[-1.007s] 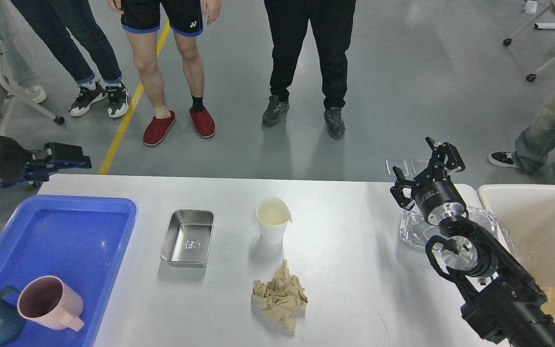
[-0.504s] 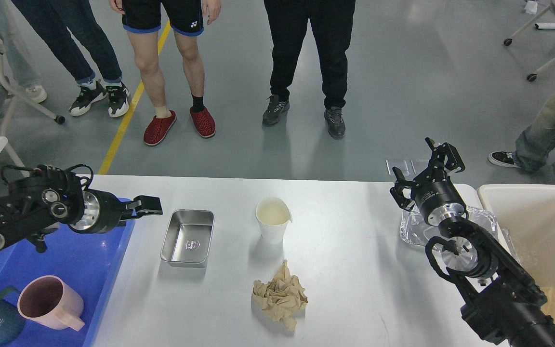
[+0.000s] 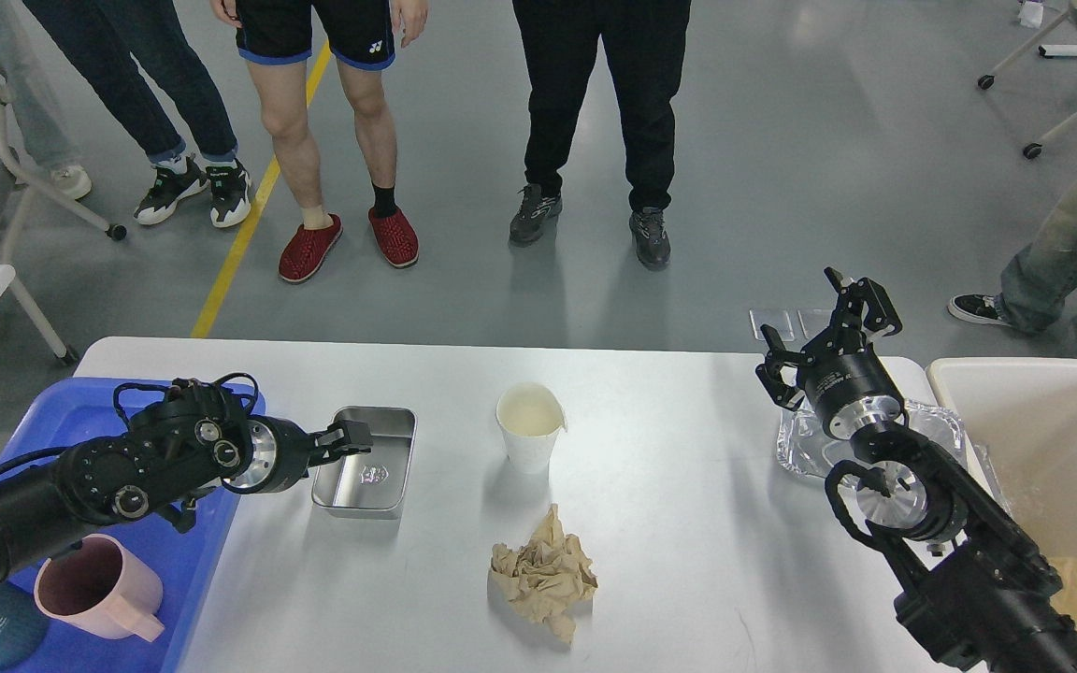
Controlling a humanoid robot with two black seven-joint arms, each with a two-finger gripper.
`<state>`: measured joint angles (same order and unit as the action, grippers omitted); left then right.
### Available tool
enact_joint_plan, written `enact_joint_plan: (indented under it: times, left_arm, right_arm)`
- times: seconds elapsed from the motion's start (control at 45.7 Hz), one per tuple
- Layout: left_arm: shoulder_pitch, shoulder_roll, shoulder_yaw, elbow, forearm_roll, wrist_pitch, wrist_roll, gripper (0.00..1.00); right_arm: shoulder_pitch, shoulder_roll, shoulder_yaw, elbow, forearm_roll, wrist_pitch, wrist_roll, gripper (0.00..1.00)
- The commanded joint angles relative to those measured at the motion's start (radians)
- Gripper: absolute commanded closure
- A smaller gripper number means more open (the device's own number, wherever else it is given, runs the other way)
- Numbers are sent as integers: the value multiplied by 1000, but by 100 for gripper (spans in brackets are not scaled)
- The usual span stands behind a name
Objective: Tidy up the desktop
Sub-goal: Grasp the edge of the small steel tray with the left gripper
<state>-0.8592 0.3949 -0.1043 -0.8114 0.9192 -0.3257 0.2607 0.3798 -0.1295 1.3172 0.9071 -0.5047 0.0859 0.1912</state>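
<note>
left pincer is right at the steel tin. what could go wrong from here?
1. The left pincer sits at the metal tin's left rim; a thin smooth wall could slip, or the tin may skid on the desktop.
2. The paper cup stands just right of the tin; a sideways push could tip it.

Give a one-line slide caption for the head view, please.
Left gripper reaches the steel tray on the desktop; paper cup and crumpled paper wait.

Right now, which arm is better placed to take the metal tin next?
Left. The left hand is at the left rim of the metal tin, beside the blue tray. The right hand is raised far away, above the foil dish.
</note>
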Motion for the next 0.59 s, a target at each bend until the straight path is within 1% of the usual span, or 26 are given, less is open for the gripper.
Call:
enact_joint_plan:
  times: [0.0, 0.066, 0.241, 0.372, 0.482, 0.569]
  left_arm:
    - [0, -31, 2, 29, 6, 1, 2, 33]
    - [0, -44, 2, 40, 7, 1, 8, 40]
    - [12, -71, 0, 83, 4, -6, 18, 72]
    - [19, -76, -1, 90, -3, -7, 18, 89]
    - [26, -79, -3, 90, -10, -7, 18, 100]
    - [25, -77, -3, 90, -10, -7, 18, 100]
  right_arm:
    - [-1, -1, 0, 4, 0, 0, -1, 0]
    - [-1, -2, 0, 3, 0, 0, -1, 0]
    - [-9, -5, 0, 12, 0, -2, -1, 0]
    - [-16, -9, 0, 18, 0, -2, -1, 0]
    - [-18, -9, 0, 18, 0, -2, 1, 0]
    - [-19, -9, 0, 19, 0, -2, 1, 0]
